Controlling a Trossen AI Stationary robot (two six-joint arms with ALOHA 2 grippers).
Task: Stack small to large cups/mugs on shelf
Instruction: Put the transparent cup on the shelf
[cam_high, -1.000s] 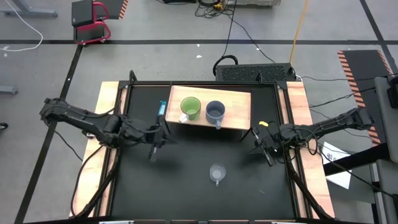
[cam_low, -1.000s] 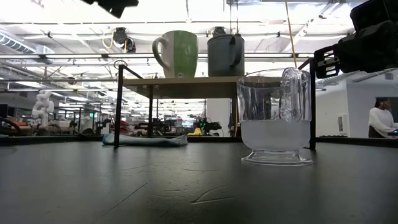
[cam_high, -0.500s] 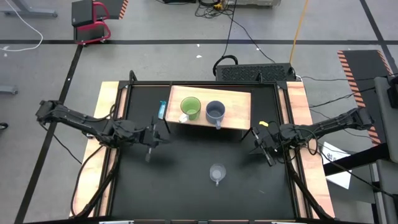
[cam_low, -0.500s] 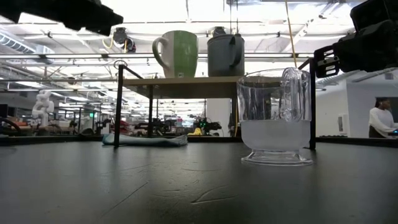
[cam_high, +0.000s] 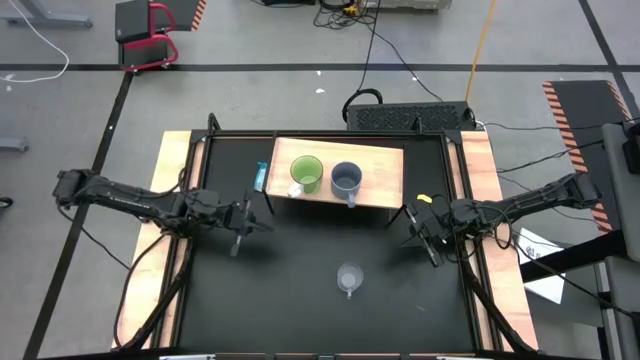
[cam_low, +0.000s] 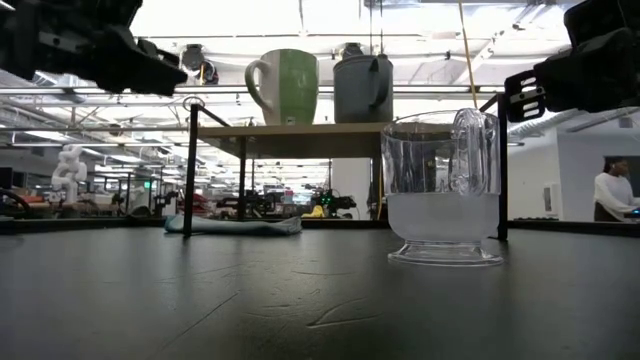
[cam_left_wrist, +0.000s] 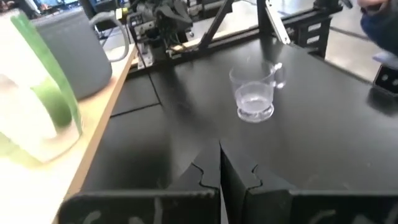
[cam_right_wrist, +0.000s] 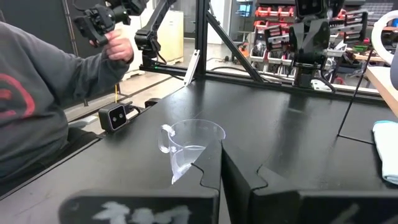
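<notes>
Lime-green mug (cam_high: 306, 174) and grey-blue mug (cam_high: 346, 180) sit on the tan wooden shelf (cam_high: 385, 172); clear glass cup (cam_high: 349, 279) stands on the black desk (cam_high: 290, 290). Left claw (cam_high: 238, 232) and right claw (cam_high: 418, 236) are closed, empty.

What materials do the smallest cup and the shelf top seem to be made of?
Smallest cup: clear glass or plastic; the room shows through its glossy wall. Shelf top: light tan wood or laminate, matte, with a faint grain; which one I cannot tell.

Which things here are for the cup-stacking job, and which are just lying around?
For the job: lime-green mug, grey-blue mug, clear glass cup, wooden shelf.

Just lying about: light blue cloth beside the shelf, small yellow thing near the right arm.
</notes>
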